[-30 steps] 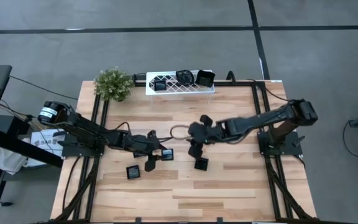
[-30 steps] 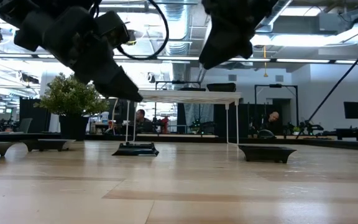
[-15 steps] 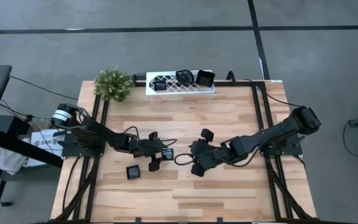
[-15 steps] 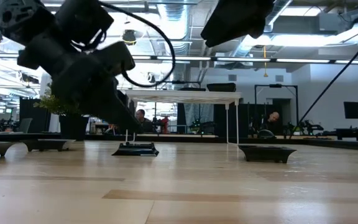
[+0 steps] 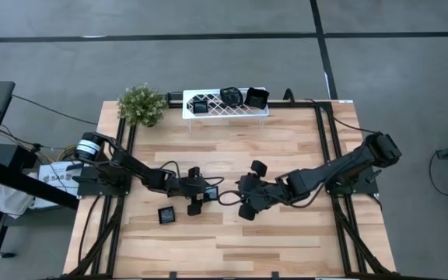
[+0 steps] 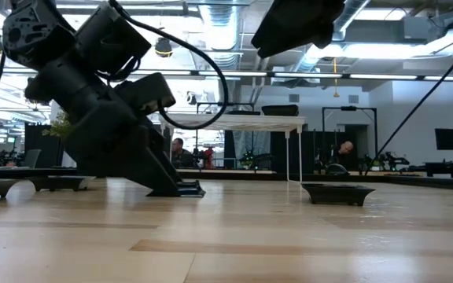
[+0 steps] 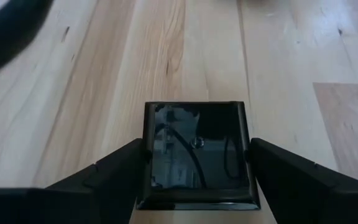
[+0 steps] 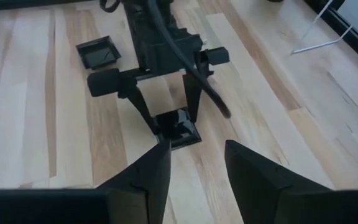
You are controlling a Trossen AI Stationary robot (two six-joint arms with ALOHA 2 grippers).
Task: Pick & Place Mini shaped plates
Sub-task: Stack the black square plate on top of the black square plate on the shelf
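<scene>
A square glossy black mini plate [image 7: 197,155] lies flat on the wooden table. My left gripper [image 7: 197,146] is low over it and open, with one finger close beside each of the plate's two opposite edges [image 5: 209,191]. In the low view its fingertips [image 6: 181,189] reach down to the table top. My right gripper [image 8: 196,149] [image 5: 239,194] hangs open and empty, high above the table [image 6: 289,31] and just right of the left gripper. A second plate [image 5: 166,215] lies toward the near left. A third plate [image 6: 338,192] rests on the table, hidden under my right arm in the high view.
A white lattice rack [image 5: 225,110] on thin legs stands at the far edge and carries three black plates [image 5: 229,95]. A small potted plant [image 5: 142,105] stands at the far left. Dark rails [image 5: 325,155] run along both sides. The nearest strip of the table is bare wood.
My left gripper has sunk to the table and tipped steeper, and its fingers now stand astride the square plate. My right gripper has swung toward the near edge early in the second, staying high, and now covers the plate that lay near it. No plate has moved.
</scene>
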